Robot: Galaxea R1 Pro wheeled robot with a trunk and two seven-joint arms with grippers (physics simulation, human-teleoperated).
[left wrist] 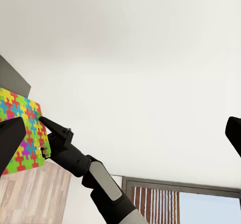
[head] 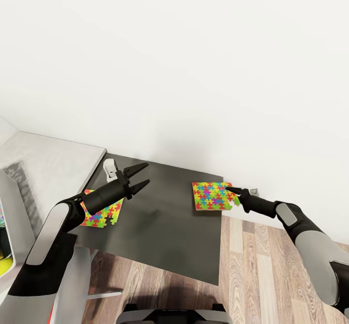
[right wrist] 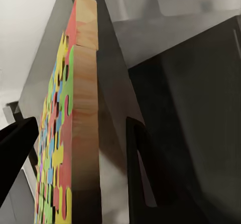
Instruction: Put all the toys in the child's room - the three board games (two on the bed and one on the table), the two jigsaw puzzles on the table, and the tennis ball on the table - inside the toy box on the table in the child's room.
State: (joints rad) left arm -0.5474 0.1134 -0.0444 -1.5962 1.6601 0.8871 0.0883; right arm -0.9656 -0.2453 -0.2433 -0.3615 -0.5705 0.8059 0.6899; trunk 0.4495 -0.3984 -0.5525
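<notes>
We pinch one multicoloured jagged-edged jigsaw sheet in our right gripper, our left gripper hangs spread and empty, the second puzzle sheet lies on the dark grey desk section, so neither looks boxed yet.

Jigsaw puzzle edge-on between end effector fingers — dark tabletop behind.

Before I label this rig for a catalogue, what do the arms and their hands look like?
Both arms have smooth light grey shells over black joints, narrowing to a black cylindrical wrist. The left hand and right hand are each matte black with two slim, pointed fingers. No cables or markings show on them.
</notes>
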